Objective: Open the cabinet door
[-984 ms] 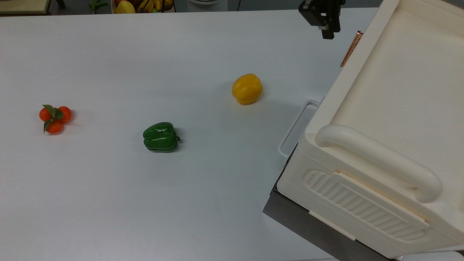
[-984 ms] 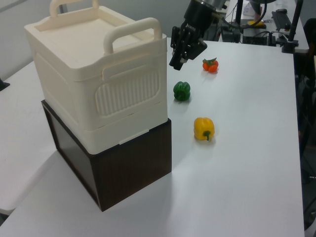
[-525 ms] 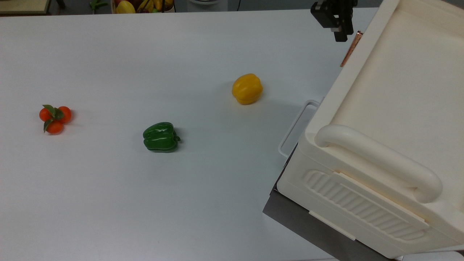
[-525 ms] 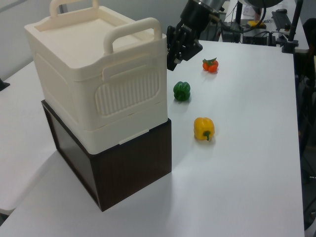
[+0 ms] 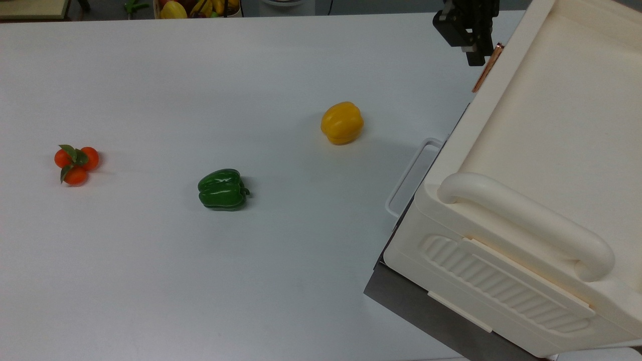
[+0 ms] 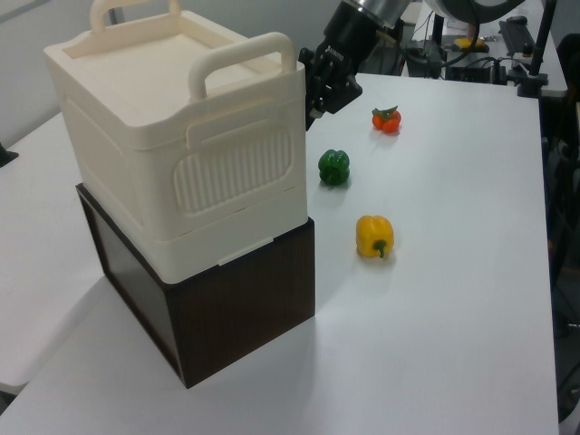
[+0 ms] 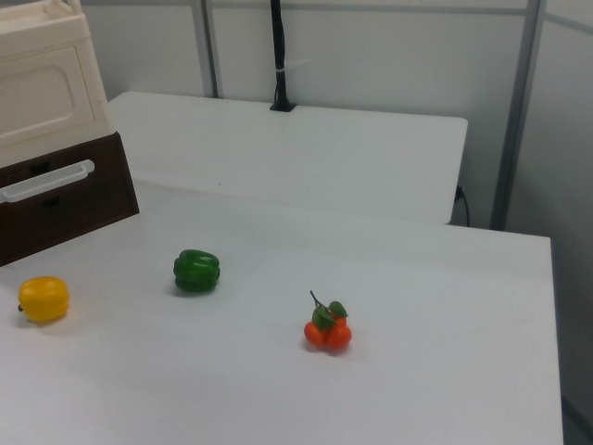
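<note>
The cream cabinet stands on a dark brown box at the top view's right. Its cabinet door, a flat panel with a rounded recessed inset, faces the table in the right view. In the top view the door is seen edge-on, with its slim copper handle near the far corner and a thin dark gap below the handle. My black gripper sits right against the handle's upper end. In the left view the gripper is tucked at the far corner of the cabinet, partly hidden behind it.
A yellow pepper, a green pepper and a cluster of tangerines lie on the white table. The brown box carries a white drawer handle that sticks out toward the yellow pepper.
The gripper has moved toward the top view's right and slightly down, from open air to the copper handle. A thin dark gap now shows along the door's edge.
</note>
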